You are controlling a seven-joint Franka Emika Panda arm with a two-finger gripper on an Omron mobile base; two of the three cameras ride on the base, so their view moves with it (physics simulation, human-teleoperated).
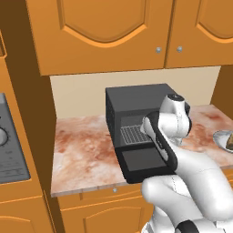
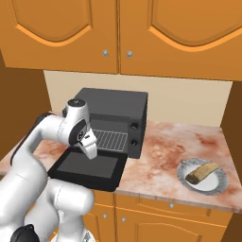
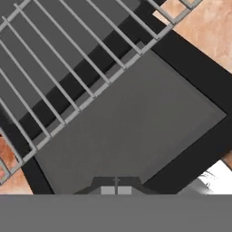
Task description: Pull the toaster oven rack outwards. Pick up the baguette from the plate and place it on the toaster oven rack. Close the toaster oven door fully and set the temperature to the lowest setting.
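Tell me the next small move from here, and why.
Probably lift the shut gripper off the open toaster oven door and swing toward the baguette. The toaster oven rack already looks drawn forward over the door's hinge edge, and the baguette lies on the plate, untouched.

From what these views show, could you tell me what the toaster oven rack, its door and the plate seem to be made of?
The toaster oven rack looks like thin silver-grey metal wire, laid as a grid. The toaster oven door seems a matte black frame around dark glass, with little shine. The plate looks like pale glazed ceramic, though that is uncertain.
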